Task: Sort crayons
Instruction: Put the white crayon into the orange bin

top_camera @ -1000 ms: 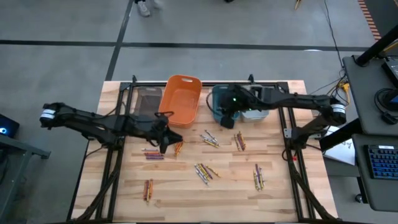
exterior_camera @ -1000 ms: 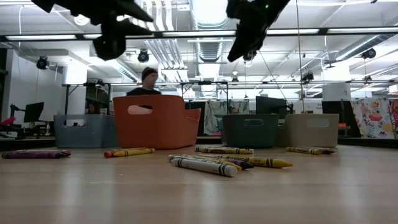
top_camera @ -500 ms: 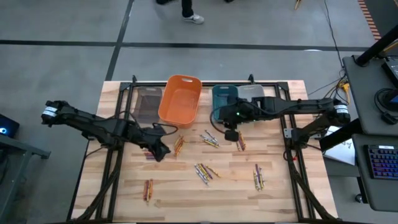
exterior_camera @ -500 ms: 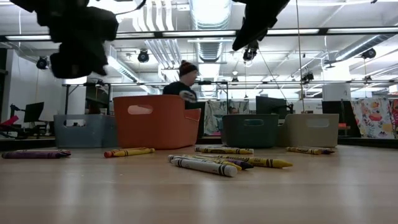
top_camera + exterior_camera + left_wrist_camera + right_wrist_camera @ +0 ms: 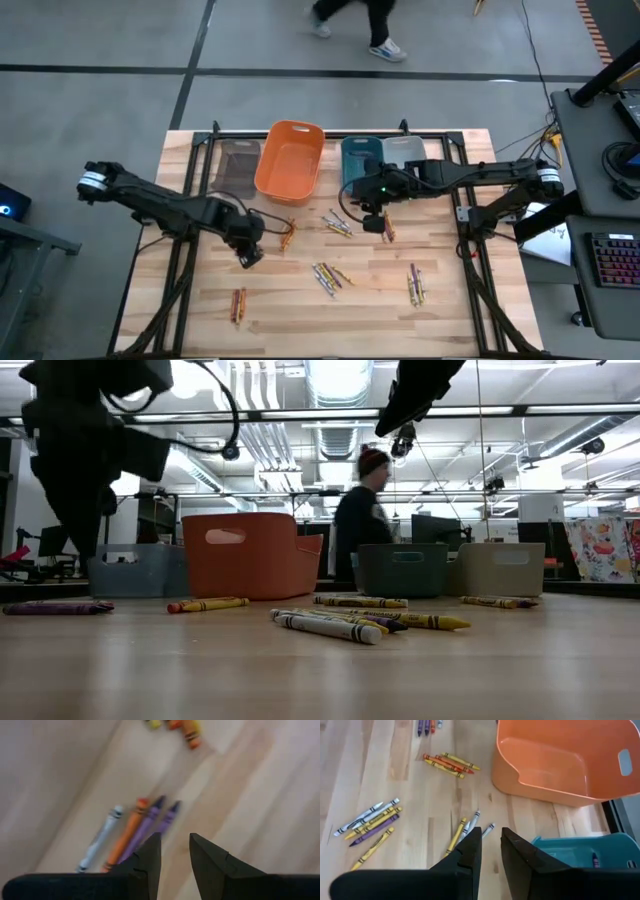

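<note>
Crayons lie in small groups on the wooden table [image 5: 440,310]: one [image 5: 287,235] near the orange bin, others at the middle [image 5: 336,224], [image 5: 328,276] and right [image 5: 414,285]. My left gripper [image 5: 248,256] points down, open and empty, just above a white, an orange and two purple crayons [image 5: 135,827]. My right gripper [image 5: 372,222] hangs high over the table's middle, slanting down, its fingers a little apart with nothing between them [image 5: 490,840]; yellow and white crayons [image 5: 465,830] lie below it.
Four bins stand in a row at the far edge: a dark one [image 5: 238,165], an orange one [image 5: 291,160], a teal one [image 5: 360,160] with a crayon inside [image 5: 594,859], and a pale grey one [image 5: 405,150]. A person [image 5: 362,510] walks behind the table.
My left gripper has sunk toward the table and tipped from slanting to nearly straight down, over the purple crayons at the left. My right gripper has come away from the teal bin toward the near edge. A person has walked past behind the table.
</note>
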`<action>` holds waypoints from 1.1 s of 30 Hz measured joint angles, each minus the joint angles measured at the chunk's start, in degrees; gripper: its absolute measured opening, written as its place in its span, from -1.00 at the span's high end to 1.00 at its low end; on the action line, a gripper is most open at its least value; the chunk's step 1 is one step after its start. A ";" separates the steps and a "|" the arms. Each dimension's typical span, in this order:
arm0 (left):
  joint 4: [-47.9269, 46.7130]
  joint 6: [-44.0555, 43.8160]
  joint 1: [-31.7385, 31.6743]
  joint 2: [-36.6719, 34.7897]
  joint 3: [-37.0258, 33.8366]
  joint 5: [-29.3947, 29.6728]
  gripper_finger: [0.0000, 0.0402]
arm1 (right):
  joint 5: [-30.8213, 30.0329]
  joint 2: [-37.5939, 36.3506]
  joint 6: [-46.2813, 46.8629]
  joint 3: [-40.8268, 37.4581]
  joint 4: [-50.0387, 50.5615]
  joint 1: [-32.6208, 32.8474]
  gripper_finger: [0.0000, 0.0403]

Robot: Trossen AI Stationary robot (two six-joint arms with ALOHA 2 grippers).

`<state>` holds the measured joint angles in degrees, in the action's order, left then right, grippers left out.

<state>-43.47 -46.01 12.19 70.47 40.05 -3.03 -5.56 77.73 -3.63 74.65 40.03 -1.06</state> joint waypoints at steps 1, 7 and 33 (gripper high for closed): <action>-0.63 0.06 0.00 0.93 0.00 0.71 0.58 | 0.00 0.00 -0.25 0.00 -0.01 0.00 0.68; -2.57 1.66 0.00 5.32 0.00 2.58 0.58 | -0.01 0.00 -0.15 0.00 0.00 -0.02 0.68; -4.28 5.06 -0.02 8.23 -0.07 11.08 0.58 | 0.00 0.04 1.75 -0.20 0.00 0.02 0.68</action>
<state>-47.75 -40.95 12.16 78.70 39.98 8.05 -5.56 77.78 -1.88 74.46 40.03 -1.04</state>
